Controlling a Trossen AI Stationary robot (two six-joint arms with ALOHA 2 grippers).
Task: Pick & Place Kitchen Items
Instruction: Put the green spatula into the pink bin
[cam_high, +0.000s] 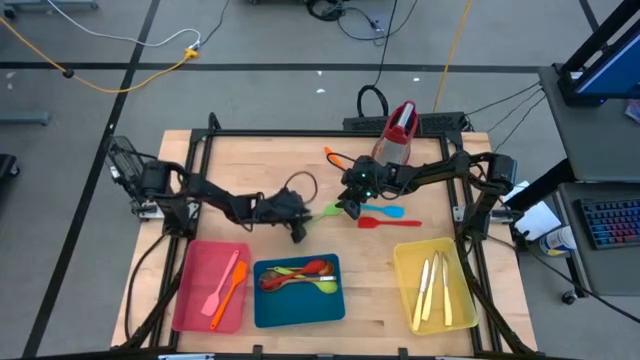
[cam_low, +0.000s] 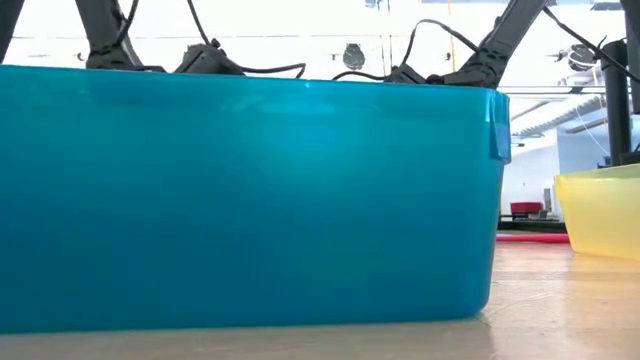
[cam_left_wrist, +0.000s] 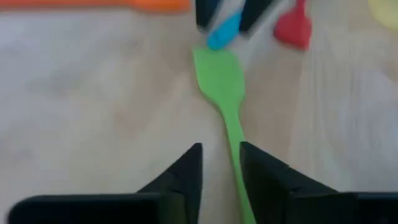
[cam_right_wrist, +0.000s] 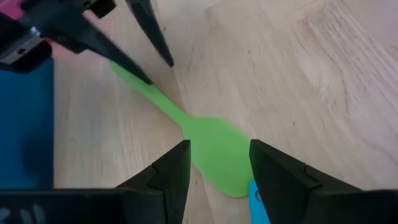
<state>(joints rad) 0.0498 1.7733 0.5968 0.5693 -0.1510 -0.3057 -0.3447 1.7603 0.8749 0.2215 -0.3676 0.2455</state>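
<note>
The wooden table (cam_high: 300, 165) is carrying three trays along its near edge. I am seeing my left gripper (cam_left_wrist: 221, 163) spread narrowly beside the green spatula (cam_left_wrist: 221, 84), which is lying flat at mid-table, its handle running under one finger (cam_left_wrist: 264, 180) (gripping nothing). My right gripper (cam_right_wrist: 219, 163) is hovering open over its blade, next to the blue spatula (cam_high: 382, 211).

both arms reached inward over the table's middle. the left gripper (cam_high: 299, 233) hung low, its dark fingers (cam_left_wrist: 186, 174) parted. the right gripper (cam_high: 351, 207) sat close opposite it, fingers (cam_right_wrist: 171, 174) spread too, tips nearly meeting the left's.
</note>
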